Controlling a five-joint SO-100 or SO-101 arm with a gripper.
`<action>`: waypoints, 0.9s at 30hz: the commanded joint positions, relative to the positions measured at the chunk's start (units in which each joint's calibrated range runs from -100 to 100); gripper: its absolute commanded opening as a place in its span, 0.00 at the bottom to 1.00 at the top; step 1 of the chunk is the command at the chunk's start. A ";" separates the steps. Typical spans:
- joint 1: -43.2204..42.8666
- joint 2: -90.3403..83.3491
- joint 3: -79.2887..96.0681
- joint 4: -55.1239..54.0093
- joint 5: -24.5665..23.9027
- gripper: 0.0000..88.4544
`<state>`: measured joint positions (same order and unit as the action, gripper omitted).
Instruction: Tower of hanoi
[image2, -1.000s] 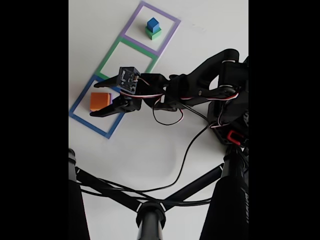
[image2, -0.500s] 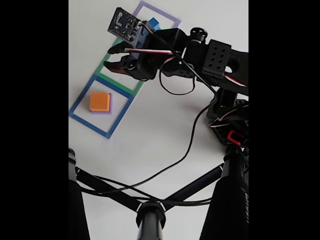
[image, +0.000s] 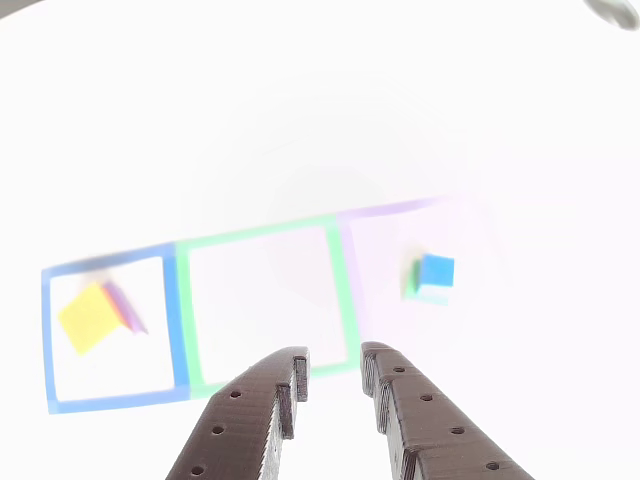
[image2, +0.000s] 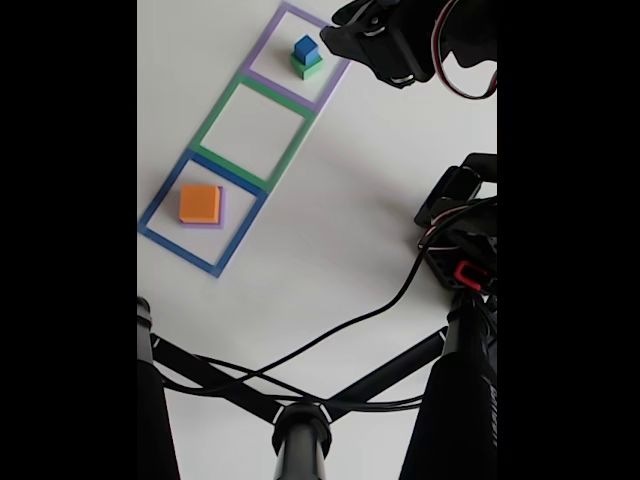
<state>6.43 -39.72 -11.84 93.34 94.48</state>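
Fixed view looks down from above; other view faces the same taped squares (image2: 250, 125) from behind the claw (image: 330, 375).

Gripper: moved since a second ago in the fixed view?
Yes. The gripper went from over the blue tape square, past the green tape square, up to beside the purple tape square.

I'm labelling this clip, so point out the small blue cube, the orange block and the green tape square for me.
small blue cube (image2: 306, 47): fixed view, its top face.
orange block (image2: 199, 203): fixed view, middle of its top face.
green tape square (image2: 214, 127): fixed view, its left strip of tape.
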 joint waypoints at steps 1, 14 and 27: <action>4.02 -0.13 -3.89 1.96 -2.09 0.01; 15.72 -1.50 3.11 0.51 0.95 0.07; 23.58 -12.08 54.56 -43.87 5.52 0.25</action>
<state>29.02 -49.26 31.42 64.13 99.21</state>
